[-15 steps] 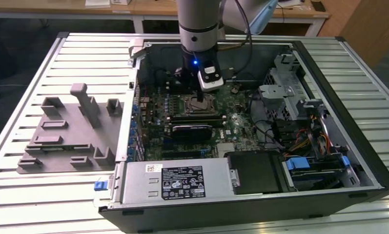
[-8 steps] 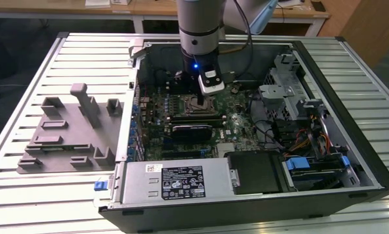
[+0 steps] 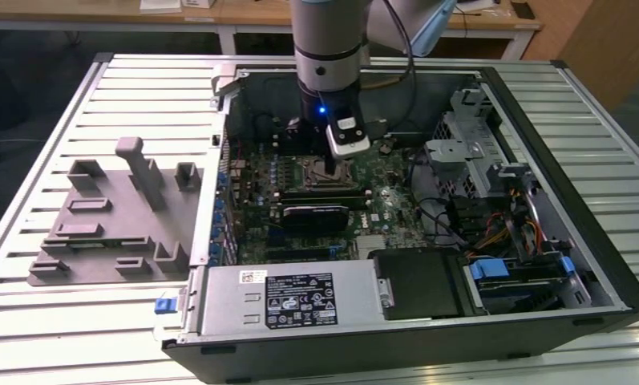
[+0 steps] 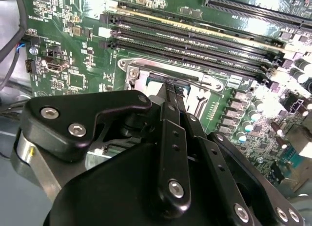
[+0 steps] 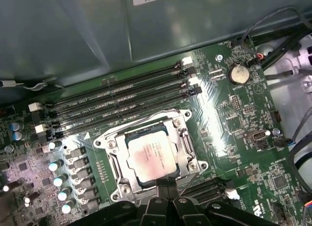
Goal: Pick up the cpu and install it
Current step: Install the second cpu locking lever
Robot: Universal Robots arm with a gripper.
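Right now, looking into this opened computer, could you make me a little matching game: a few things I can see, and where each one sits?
Things:
1. cpu
2. end effector
3. grey fixture block
4. round coin battery

Places:
A. on the slatted table, outside the case
B. on the green board, beyond the memory slots
C. inside the metal socket frame
D. low over the socket, inside the case

Pairs: 1-C, 2-D, 3-A, 4-B
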